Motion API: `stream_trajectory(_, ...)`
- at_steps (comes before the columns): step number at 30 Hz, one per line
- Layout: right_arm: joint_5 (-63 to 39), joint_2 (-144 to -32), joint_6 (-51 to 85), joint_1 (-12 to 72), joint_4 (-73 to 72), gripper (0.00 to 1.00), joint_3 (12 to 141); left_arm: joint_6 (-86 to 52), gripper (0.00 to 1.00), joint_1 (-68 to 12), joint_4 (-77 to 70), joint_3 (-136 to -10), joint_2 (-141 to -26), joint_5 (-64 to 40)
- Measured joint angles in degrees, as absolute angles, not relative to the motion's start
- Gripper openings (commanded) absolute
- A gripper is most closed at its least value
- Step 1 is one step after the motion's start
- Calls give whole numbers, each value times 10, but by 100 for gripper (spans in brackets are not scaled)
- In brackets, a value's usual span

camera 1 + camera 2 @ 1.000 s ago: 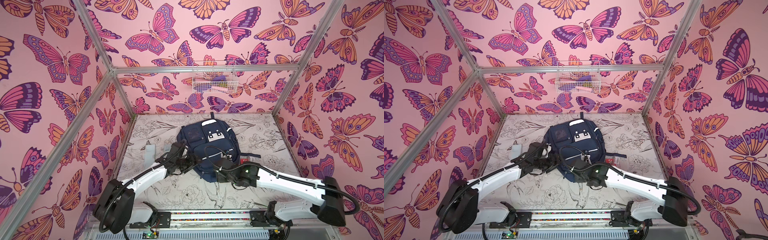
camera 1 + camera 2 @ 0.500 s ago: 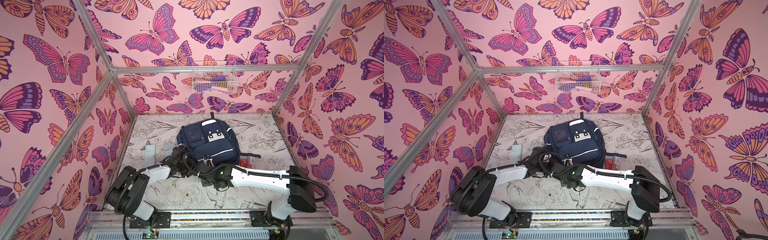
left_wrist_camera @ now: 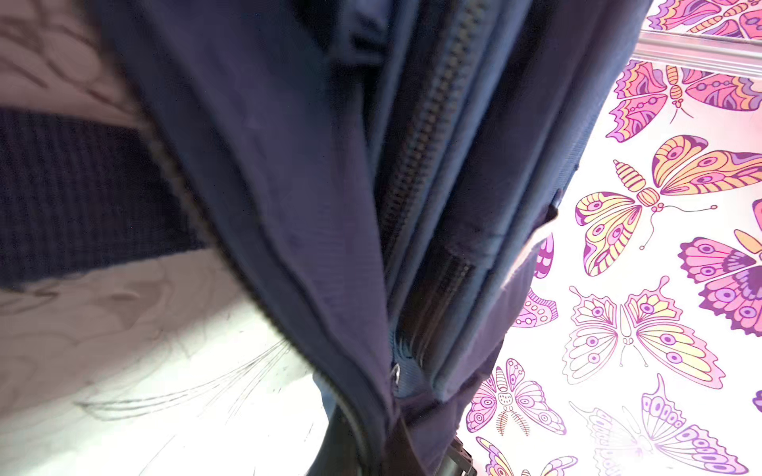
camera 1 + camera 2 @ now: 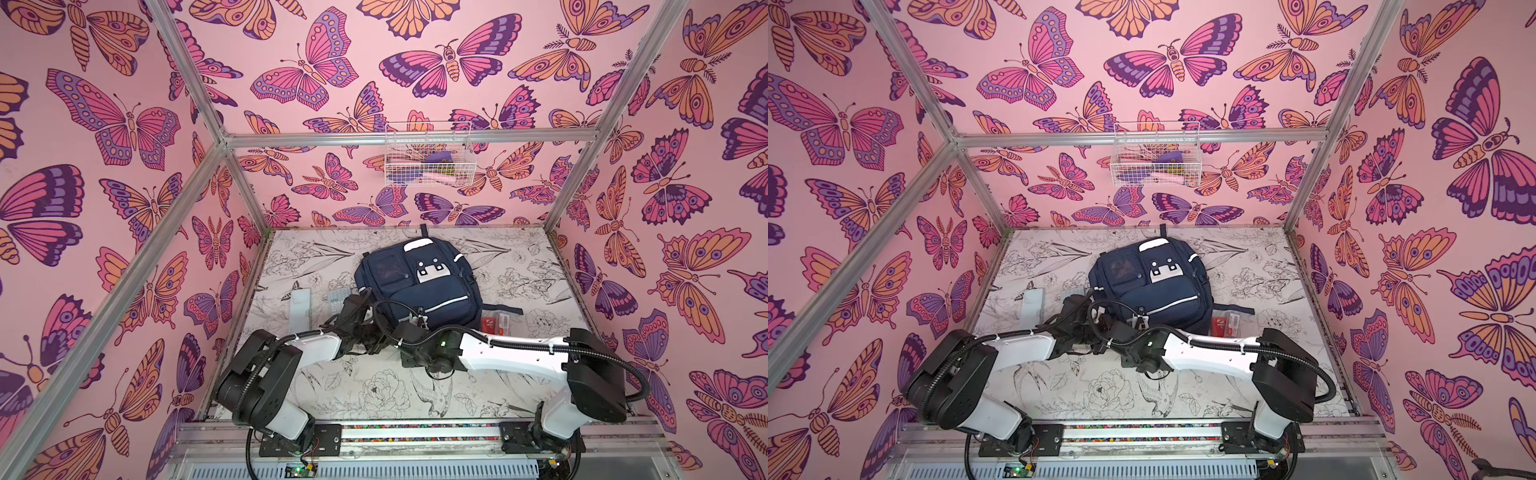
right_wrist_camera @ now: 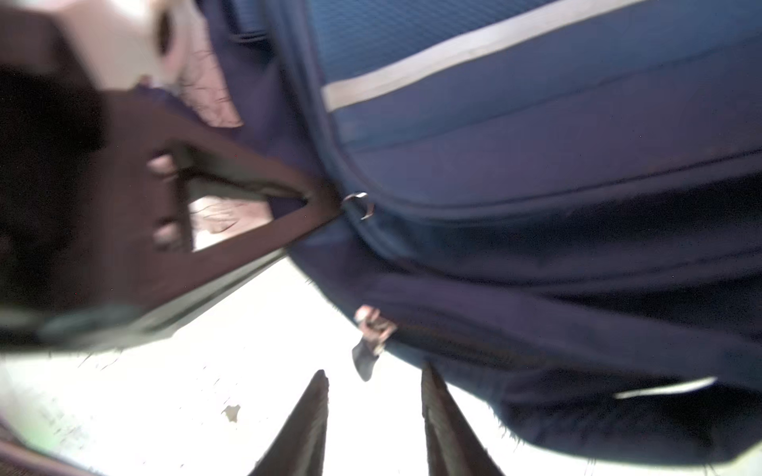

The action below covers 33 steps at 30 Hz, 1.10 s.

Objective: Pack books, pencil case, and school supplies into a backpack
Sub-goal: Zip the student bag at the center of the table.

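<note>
Pink butterfly-print walls (image 4: 124,124) on a metal frame enclose a table (image 4: 353,399) covered in black-and-white flower drawings.

1. Backpack (image 4: 419,286) (image 4: 1150,282). Navy fabric with white stripes, a white patch with dark dots and several zipped front pockets.
   - It lies flat and front up in the middle of the table, toward the back wall, with its white top tab pointing at that wall.
   - It shows in both top views and fills most of both wrist views.

2. Left gripper (image 4: 358,301) (image 4: 1076,306). At the backpack's near left corner, clenched on the bag.
   - The left wrist view shows a fold of navy fabric beside a zip running down between its fingers.
   - The right wrist view shows its fingertips (image 5: 317,206) meeting on the seam, just beside a small metal ring (image 5: 358,205).

3. Right gripper (image 5: 373,371) (image 4: 417,325). At the backpack's near edge, just beside the left gripper.
   - It is released, with its two dark fingers (image 5: 313,416) standing apart.
   - The tab of a zip pull (image 5: 369,334) hangs between the tips. Neither finger is seen touching it.

4. Pale flat strip (image 4: 300,307). On the table, left of the backpack and apart from it.

5. Calculator (image 4: 336,296), or something like it. A small grey piece with rows of dots, between the strip and the backpack, partly hidden by the left arm.

6. Red packet (image 4: 496,323). In a clear wrapper on the table, just beside the backpack's near right corner.

7. Wire basket (image 4: 428,160). White, hung on the back wall above the table. It holds purple and pink things too small to make out.
</note>
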<state>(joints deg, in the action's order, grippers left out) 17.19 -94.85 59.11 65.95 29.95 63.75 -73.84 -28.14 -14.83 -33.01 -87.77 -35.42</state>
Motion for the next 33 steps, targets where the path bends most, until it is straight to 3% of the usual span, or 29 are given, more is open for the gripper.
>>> stream_trajectory(12, 160, -972, 617, 644, 268, 28, 635, -743, 2, -281, -168, -322, -878, -358)
stream_trajectory(23, 143, -984, 626, 631, 235, 13, 623, -747, 0, -281, -180, -316, -878, -356)
stream_trajectory(28, 141, -984, 630, 631, 232, 0, 620, -749, 0, -281, -181, -316, -879, -355)
stream_trajectory(33, 138, -984, 629, 630, 238, 0, 620, -749, 0, -281, -185, -316, -885, -356)
